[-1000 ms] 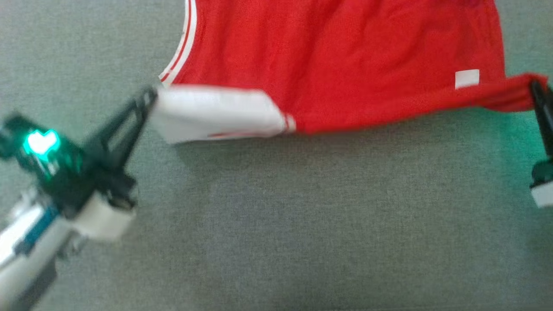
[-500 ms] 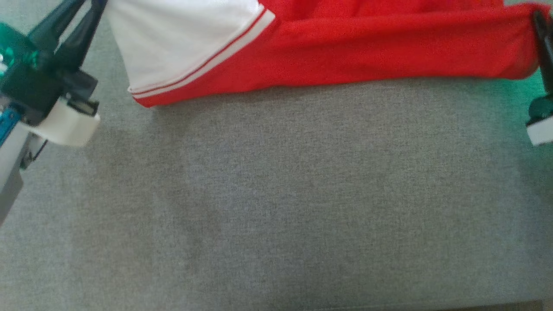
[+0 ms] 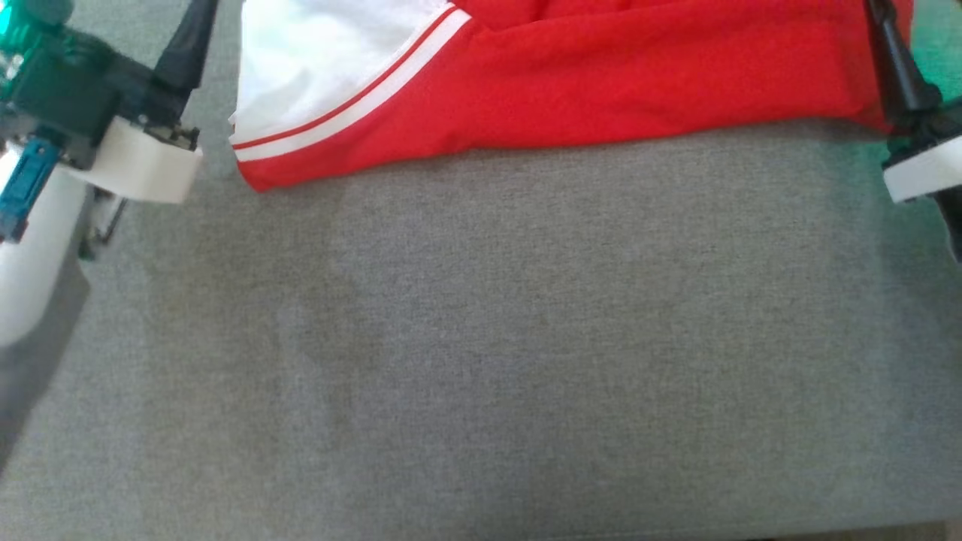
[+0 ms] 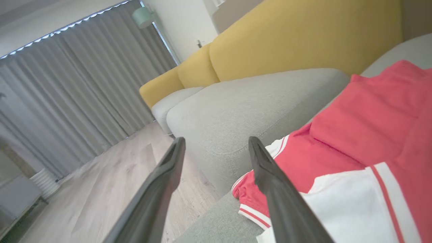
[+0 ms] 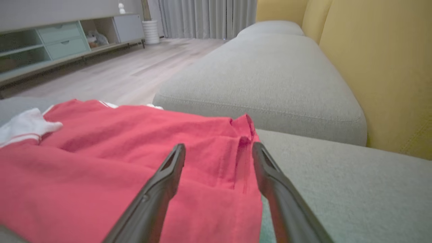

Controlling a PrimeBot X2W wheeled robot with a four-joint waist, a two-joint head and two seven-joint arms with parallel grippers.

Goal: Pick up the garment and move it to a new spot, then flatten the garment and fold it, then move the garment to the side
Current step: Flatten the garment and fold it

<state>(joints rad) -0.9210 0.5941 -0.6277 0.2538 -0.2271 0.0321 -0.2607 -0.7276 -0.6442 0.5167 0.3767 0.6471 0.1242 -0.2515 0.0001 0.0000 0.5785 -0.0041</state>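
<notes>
The red garment [image 3: 601,83], with a white panel [image 3: 316,52] and red-white stripes, lies folded over itself on the grey sofa cushion [image 3: 481,338] at the top of the head view. My left gripper [image 4: 216,141] is open just left of the white panel, nothing between its fingers [image 3: 188,45]. In the left wrist view the garment [image 4: 354,135] lies to the right of the fingers. My right gripper [image 5: 216,146] is open above the garment's right corner [image 5: 243,135], holding nothing. One of its fingers [image 3: 890,52] crosses the red cloth in the head view.
A second grey cushion [image 5: 263,77] adjoins beyond the garment, with the yellow sofa back [image 5: 378,67] behind it. Past the sofa edge are a wooden floor [image 5: 111,74], grey curtains [image 4: 77,84] and a low cabinet [image 5: 60,40].
Both grippers carried the garment's near edge away from me and folded it over. Since half a second ago both have let go of the cloth and opened; the right one moved inward.
</notes>
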